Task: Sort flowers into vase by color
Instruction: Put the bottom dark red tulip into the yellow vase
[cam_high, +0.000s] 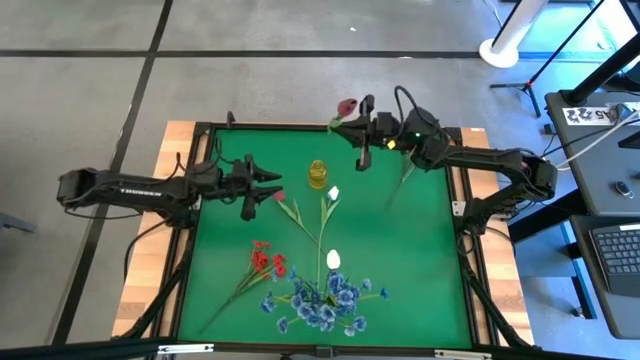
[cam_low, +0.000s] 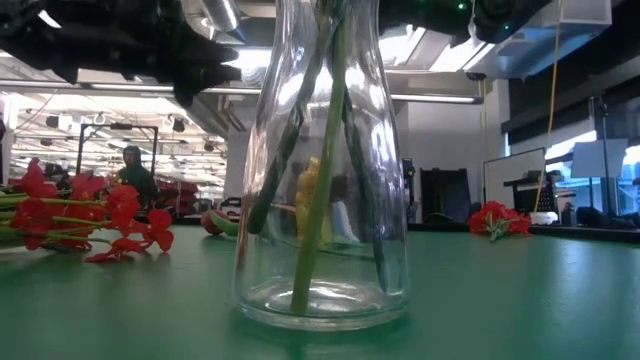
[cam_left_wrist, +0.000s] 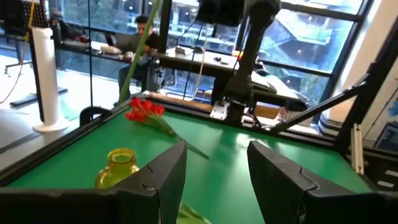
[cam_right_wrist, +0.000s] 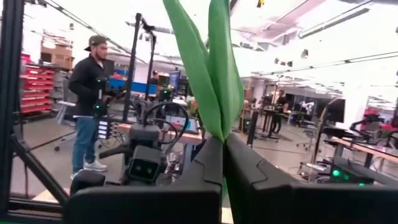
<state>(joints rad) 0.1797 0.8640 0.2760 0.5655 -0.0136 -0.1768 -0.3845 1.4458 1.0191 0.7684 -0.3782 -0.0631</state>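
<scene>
- green surface (cam_high: 420, 260) carries everything: loose flowers lie across the near half, with a small yellow vase (cam_high: 318, 174) around the middle towards the far side
- right gripper (cam_high: 365, 140) is up by the far edge, fingers clenched on the stem of a rosebud flower (cam_high: 347, 106), with the dark pink head sticking out past the edge
- left gripper (cam_high: 262, 185) waits just left of the yellow vase, fingers released and holding nothing
- clear glass vase (cam_low: 390, 200) in the low view already has a few green stems standing in it; can't tell its spot from above
- my take on the step: carry the rosebud to whichever vase fits its colour, let the stem hang upright, line the stem end over the neck and only let go once it's well inside. The yellow neck looks narrow, so go slow
- on the surface: a blue bunch (cam_high: 322, 300) nearest, a red bunch (cam_high: 266, 262) to its left, a white bud (cam_high: 333, 260) just beyond the blue one
- all thin and floppy-looking, with long green stems and small heads
</scene>
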